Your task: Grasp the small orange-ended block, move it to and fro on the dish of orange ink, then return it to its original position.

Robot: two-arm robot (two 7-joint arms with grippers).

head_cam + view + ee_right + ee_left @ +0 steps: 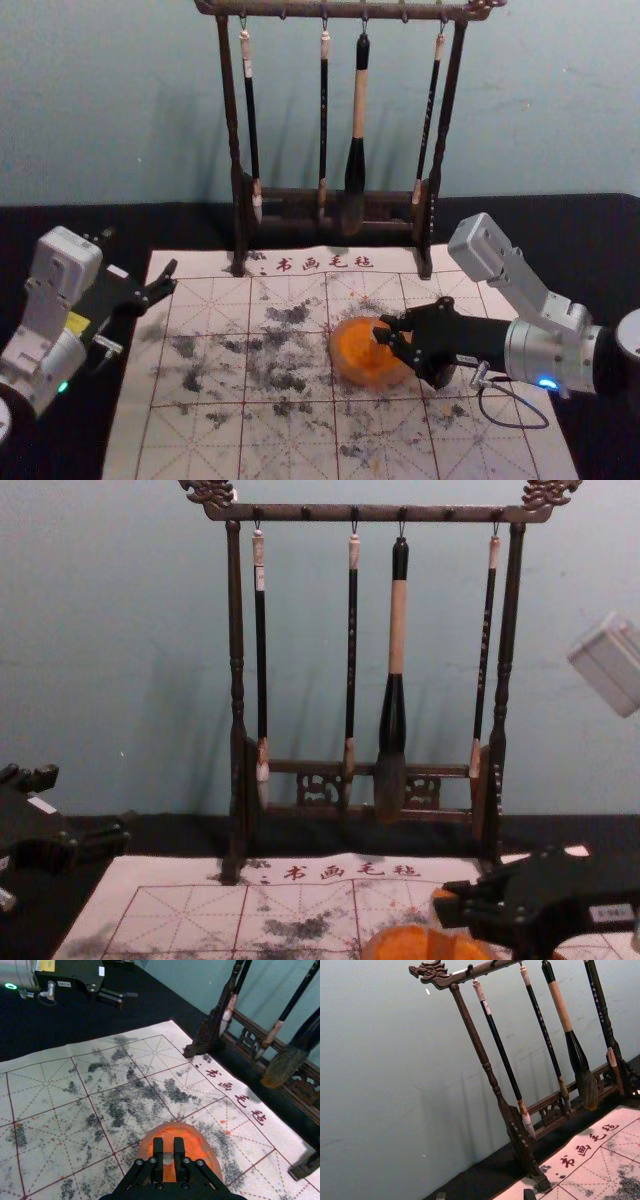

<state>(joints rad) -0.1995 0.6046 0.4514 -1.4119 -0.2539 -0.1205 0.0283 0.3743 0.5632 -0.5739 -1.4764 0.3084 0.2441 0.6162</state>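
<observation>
"Because the right gripper (384, 335) reached in from the right, it met the dish (214, 1162) side-on, didn't it?"

"Yes, its fingers clamped on the small block (168, 1158), which was over the dish, right of the mat's middle. Whether it touched the orange ink (197, 1147), I couldn't tell."

"Why hold it there?"

"To rub it to and fro, I judged; a tilt might have caught the rim."

"And the left gripper (140, 250)?"

"Idle by the left edge of the mat (200, 440), fingers apart, probably to leave the dish free."

"The rack (230, 110)?"

"It stood at the far side, so its hanging brushes (357, 150) were well apart from the strokes."
</observation>
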